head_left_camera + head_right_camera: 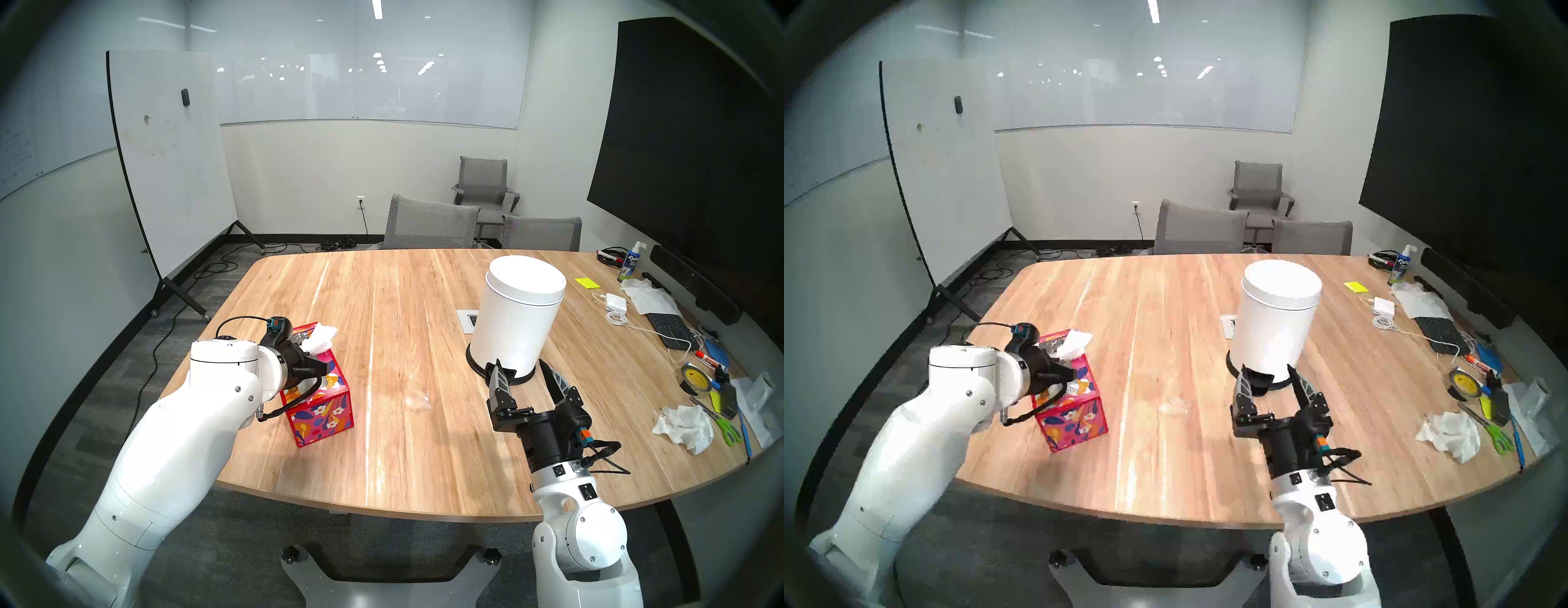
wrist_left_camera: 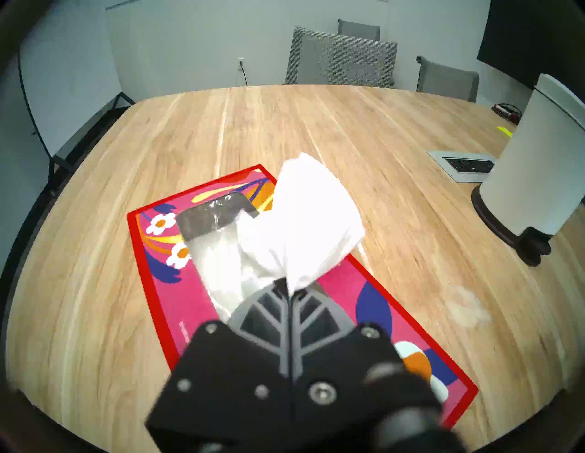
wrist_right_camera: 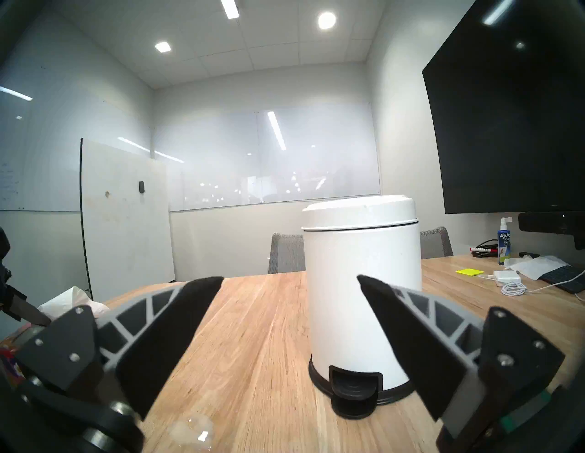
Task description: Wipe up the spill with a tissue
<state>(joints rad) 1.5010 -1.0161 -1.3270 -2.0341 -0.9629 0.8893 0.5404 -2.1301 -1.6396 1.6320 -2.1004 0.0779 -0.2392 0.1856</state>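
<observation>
The white tissue sticks up from the slot of a red floral tissue box on the table's left side. My left gripper is just above the box top and shut on the tissue's lower end. From the head, the tissue shows just beyond the left wrist. The spill is a small clear glossy patch on the wood to the right of the box, also visible as the spill to the left of my right gripper. That gripper is open and empty, pointing at a white bin.
A white pedal bin stands just beyond the right gripper. A crumpled paper wad, scissors, tape, a charger and a keyboard crowd the table's right edge. Grey chairs stand at the far side.
</observation>
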